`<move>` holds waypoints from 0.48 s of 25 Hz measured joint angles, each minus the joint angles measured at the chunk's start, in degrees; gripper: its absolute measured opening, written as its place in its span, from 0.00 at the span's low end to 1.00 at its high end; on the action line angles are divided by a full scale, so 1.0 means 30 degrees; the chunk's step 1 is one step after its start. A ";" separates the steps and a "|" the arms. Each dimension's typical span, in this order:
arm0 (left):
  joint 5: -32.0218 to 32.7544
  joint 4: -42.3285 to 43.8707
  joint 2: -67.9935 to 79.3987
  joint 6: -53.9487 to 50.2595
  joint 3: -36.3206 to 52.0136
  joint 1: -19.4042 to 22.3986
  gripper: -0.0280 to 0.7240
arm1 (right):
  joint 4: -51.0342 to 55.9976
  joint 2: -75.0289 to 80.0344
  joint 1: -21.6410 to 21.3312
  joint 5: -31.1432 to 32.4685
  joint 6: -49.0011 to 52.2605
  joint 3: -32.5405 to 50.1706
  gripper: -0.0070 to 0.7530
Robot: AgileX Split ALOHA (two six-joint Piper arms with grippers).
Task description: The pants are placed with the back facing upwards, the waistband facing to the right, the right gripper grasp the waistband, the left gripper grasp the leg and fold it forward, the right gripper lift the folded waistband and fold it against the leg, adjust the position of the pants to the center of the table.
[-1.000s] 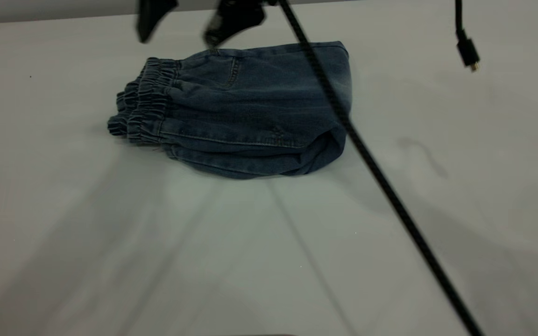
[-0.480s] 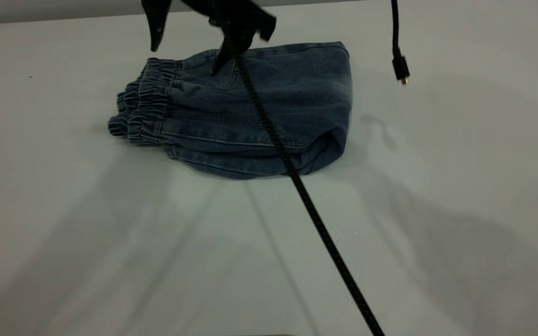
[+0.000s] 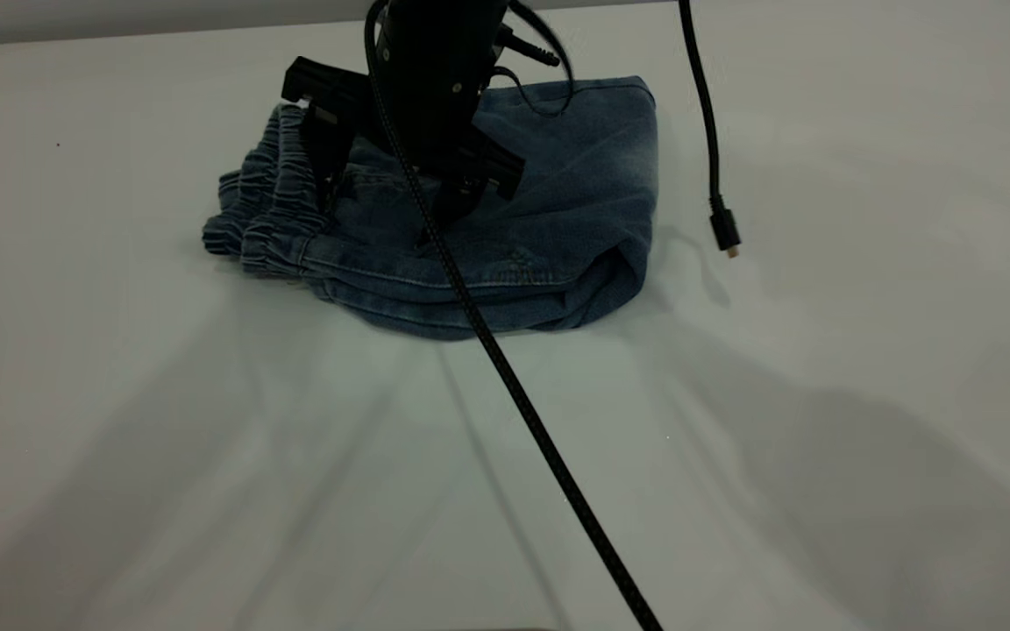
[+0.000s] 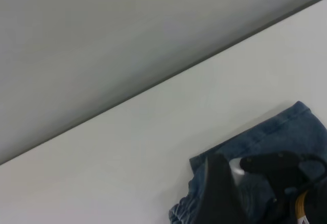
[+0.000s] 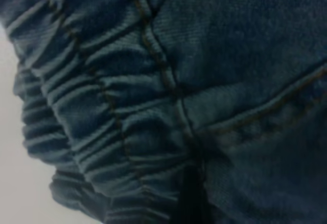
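Note:
The pants (image 3: 575,193) lie folded into a compact blue denim bundle at the back middle of the table (image 3: 821,438), with the ruched waistband (image 3: 273,210) at the bundle's left end. My right gripper (image 3: 387,197) is down on the pants just beside the waistband, open, its two black fingers spread wide with the tips on the denim. The right wrist view is filled by the waistband (image 5: 92,96) and denim seams, with one dark finger (image 5: 191,203) against the cloth. From the left wrist view I see the right gripper (image 4: 245,193), its whitish cylinder (image 4: 236,166) and the pants (image 4: 301,127). The left gripper is out of view.
A braided black cable (image 3: 540,438) runs diagonally from the right arm down across the table's front. A second thin cable hangs at the right, its plug (image 3: 724,232) just off the pants' right edge. Bare tabletop surrounds the bundle; the table's far edge (image 4: 153,86) meets a grey wall.
The right gripper has dropped from the top edge of the exterior view onto the pants beside the waistband. Both cables have swung leftward and the plug hangs lower. The pants have not moved.

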 joint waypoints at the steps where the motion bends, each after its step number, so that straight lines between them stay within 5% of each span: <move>1: 0.0042 0.0000 0.0000 0.0000 0.0000 0.0000 0.65 | -0.0021 0.0038 0.0022 0.0229 -0.0091 -0.0043 0.69; 12: 0.0126 -0.0005 0.0000 0.0000 0.0000 0.0000 0.65 | 0.0282 0.0055 0.0112 0.2785 -0.1000 -0.0155 0.68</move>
